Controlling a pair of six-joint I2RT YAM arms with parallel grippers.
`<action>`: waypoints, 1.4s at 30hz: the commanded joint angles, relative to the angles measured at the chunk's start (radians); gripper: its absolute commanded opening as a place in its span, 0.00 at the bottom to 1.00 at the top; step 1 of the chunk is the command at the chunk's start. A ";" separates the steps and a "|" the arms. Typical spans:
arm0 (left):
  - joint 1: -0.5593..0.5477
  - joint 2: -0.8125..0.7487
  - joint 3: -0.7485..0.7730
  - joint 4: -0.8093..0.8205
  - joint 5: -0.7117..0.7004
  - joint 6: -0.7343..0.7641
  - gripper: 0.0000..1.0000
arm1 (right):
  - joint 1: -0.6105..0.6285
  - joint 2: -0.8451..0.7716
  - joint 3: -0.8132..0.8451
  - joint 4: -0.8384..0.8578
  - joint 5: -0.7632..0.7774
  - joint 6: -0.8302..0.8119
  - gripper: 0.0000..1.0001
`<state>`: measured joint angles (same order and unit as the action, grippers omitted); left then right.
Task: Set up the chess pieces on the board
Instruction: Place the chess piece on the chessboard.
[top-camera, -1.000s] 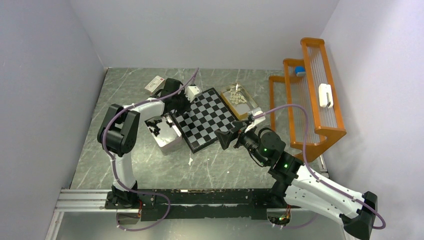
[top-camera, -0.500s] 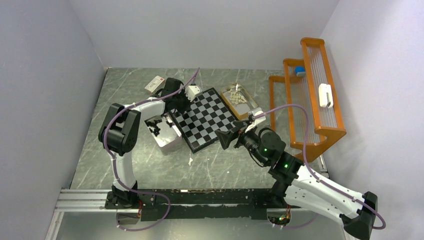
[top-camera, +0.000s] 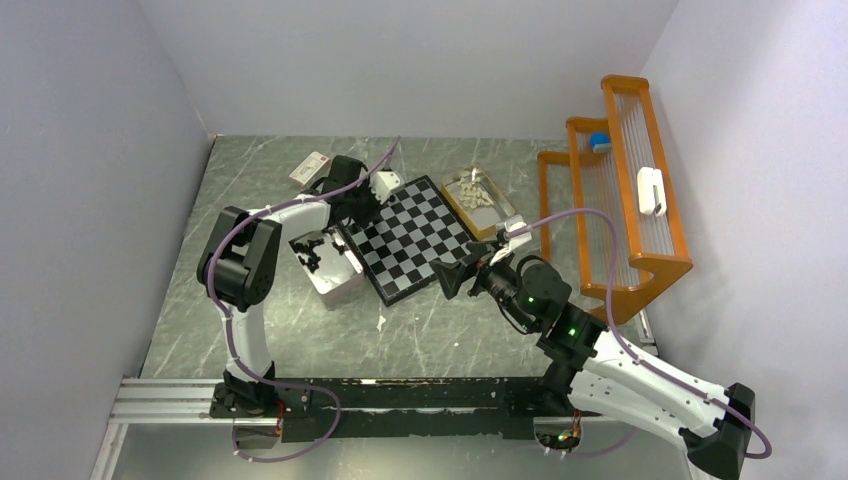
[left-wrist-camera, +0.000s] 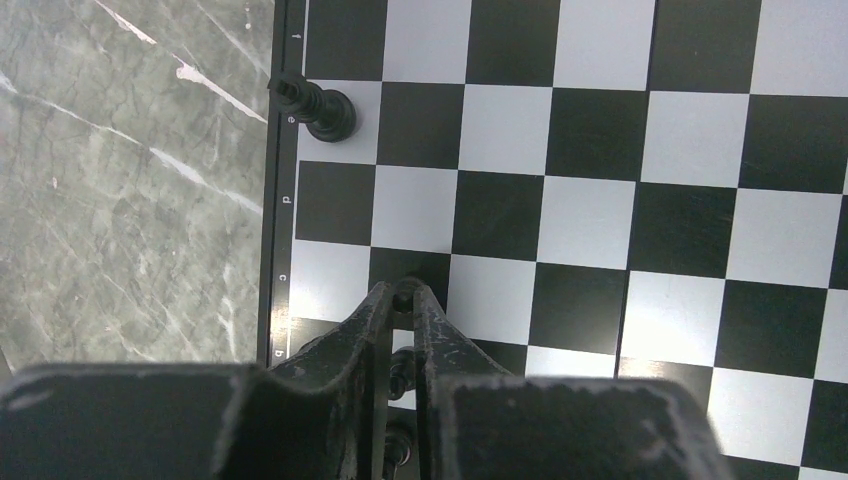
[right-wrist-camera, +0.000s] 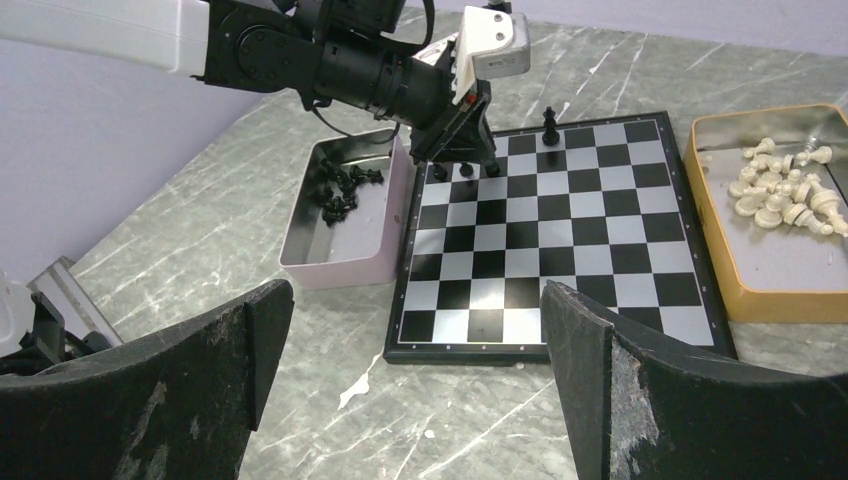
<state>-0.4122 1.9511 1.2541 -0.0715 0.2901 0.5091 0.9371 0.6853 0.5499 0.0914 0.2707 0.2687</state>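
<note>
The board (top-camera: 415, 240) lies mid-table and also shows in the right wrist view (right-wrist-camera: 560, 230). My left gripper (left-wrist-camera: 403, 290) is over the board's left edge, shut on a small black chess piece (left-wrist-camera: 406, 298) that stands on a dark square. Two more black pieces (left-wrist-camera: 400, 372) stand behind it between the fingers. Another black piece (left-wrist-camera: 322, 108) stands alone on the edge row. The right wrist view shows the left gripper (right-wrist-camera: 462, 150) there too. My right gripper (right-wrist-camera: 415, 295) is open and empty, above the table by the board's near edge.
A white box (top-camera: 325, 268) left of the board holds loose black pieces (right-wrist-camera: 342, 188). A tan tray (right-wrist-camera: 770, 250) at the far right of the board holds cream-white pieces (right-wrist-camera: 785, 195). An orange rack (top-camera: 620, 200) stands at the right wall. A small card (top-camera: 310, 168) lies at the back left.
</note>
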 joint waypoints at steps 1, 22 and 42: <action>-0.005 0.023 0.035 0.002 -0.006 0.022 0.17 | -0.003 -0.005 0.030 0.010 0.013 -0.008 1.00; -0.005 0.015 0.062 -0.025 0.000 0.041 0.24 | -0.003 0.016 0.033 0.027 0.009 -0.014 1.00; -0.004 -0.181 0.073 -0.109 -0.031 -0.063 0.34 | -0.003 0.002 0.010 0.037 -0.011 0.015 1.00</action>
<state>-0.4122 1.8446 1.3060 -0.1253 0.2878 0.4828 0.9371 0.7082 0.5552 0.1020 0.2626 0.2714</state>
